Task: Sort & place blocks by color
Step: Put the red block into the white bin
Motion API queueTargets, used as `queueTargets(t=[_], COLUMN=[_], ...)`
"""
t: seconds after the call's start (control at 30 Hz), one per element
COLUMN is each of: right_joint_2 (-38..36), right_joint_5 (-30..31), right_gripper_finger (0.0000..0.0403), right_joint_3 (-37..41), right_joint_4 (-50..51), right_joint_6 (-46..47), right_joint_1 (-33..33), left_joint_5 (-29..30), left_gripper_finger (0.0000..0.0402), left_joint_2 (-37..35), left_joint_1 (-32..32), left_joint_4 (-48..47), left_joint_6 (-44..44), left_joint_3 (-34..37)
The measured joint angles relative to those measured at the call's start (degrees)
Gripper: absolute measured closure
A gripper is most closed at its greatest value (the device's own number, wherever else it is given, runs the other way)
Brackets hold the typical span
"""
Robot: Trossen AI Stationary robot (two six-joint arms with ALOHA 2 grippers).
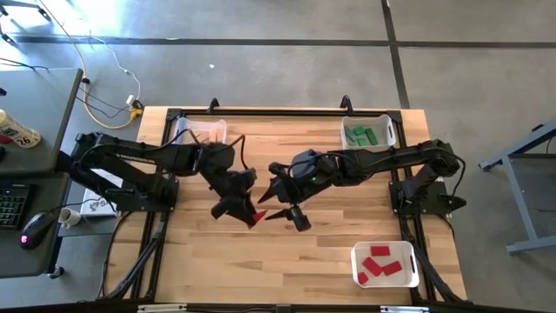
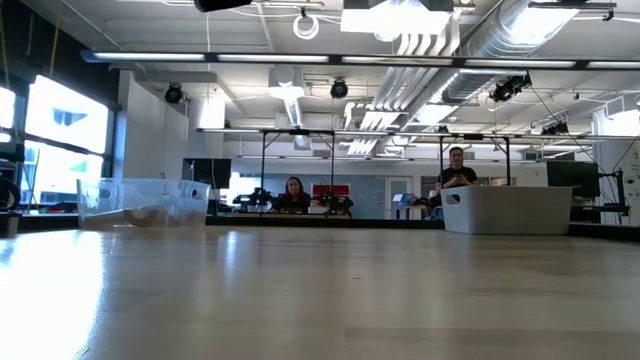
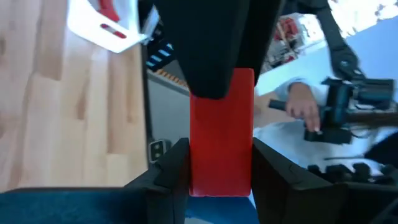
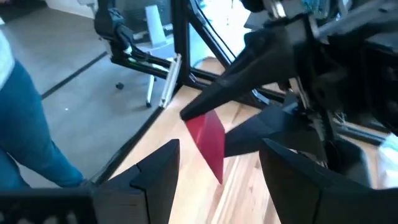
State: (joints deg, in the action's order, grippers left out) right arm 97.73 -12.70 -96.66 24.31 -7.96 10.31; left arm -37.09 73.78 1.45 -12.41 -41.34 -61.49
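Observation:
A red block (image 3: pixel 221 137), a short bar, is held above the middle of the table by my left gripper (image 1: pixel 246 211), which is shut on it. My right gripper (image 1: pixel 285 209) faces it from the table's right, open. Its fingers (image 4: pixel 155 174) stand on either side of the block's free end (image 4: pixel 211 149), apart from it. More red blocks lie in a white bin (image 1: pixel 385 263) at the near right, and green blocks lie in a white bin (image 1: pixel 369 133) at the far right. Neither gripper shows in the low view. My left gripper pinches the red block's two long sides (image 3: pixel 194 155) between its two fingers. The fingers come from the table's left, slanting a little down, and lie along the bar. The block's free end (image 4: pixel 214 165) sticks out past the fingertips, and the block is lifted clear of the table.
A clear bin (image 1: pixel 200 130) stands at the table's far left. The wooden tabletop (image 1: pixel 261 261) lies bare below both grippers. A desk with a keyboard and a mouse stands left of the table. People sit in the room beyond the far edge (image 2: pixel 293 195).

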Motion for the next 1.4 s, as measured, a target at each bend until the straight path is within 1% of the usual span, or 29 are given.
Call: queueTargets(t=[0.2,0.33,0.43,0.6,0.83,0.93,1.17,1.3,1.4], right_joint_2=[0.0,0.0,0.0,0.0,-0.1,-0.1,-0.1,-0.1,-0.1], right_joint_5=[-0.8,-0.8,-0.3,0.6,2.4,2.3,2.7,3.1,4.2], right_gripper_finger=[0.0194,0.0198,0.0211,0.0255,0.0338,0.0365,0.0368,0.0369,0.0380], right_joint_3=[0.0,0.0,0.0,0.0,0.0,0.0,0.0,0.0,0.0], right_joint_4=[-2.3,-4.1,-4.9,-5.0,-5.6,-5.6,-5.5,-5.3,-4.8], right_joint_6=[0.1,0.0,0.0,0.0,-0.7,-1.8,-1.7,0.7,3.5], right_joint_1=[0.0,-0.1,-0.2,-0.2,-0.1,-0.1,-0.1,-0.2,-0.2], left_joint_5=[-4.8,-5.0,-5.9,-7.5,-9.0,-9.5,-9.0,-8.3,-6.9], left_gripper_finger=[0.0294,0.0296,0.0294,0.0294,0.0291,0.0290,0.0282,0.0262,0.0240], left_joint_2=[0.0,0.0,0.0,0.0,0.0,0.0,0.0,0.0,0.0], left_joint_1=[2.3,3.4,4.4,5.8,7.3,7.5,7.5,7.5,7.5], left_joint_4=[3.4,5.8,7.4,10.7,12.4,12.5,12.3,12.2,12.3], left_joint_6=[-0.4,-0.4,-0.4,-0.4,-0.5,-0.2,0.4,0.7,2.5], left_joint_3=[0.0,0.0,0.0,0.0,0.0,0.0,0.0,0.0,0.0])
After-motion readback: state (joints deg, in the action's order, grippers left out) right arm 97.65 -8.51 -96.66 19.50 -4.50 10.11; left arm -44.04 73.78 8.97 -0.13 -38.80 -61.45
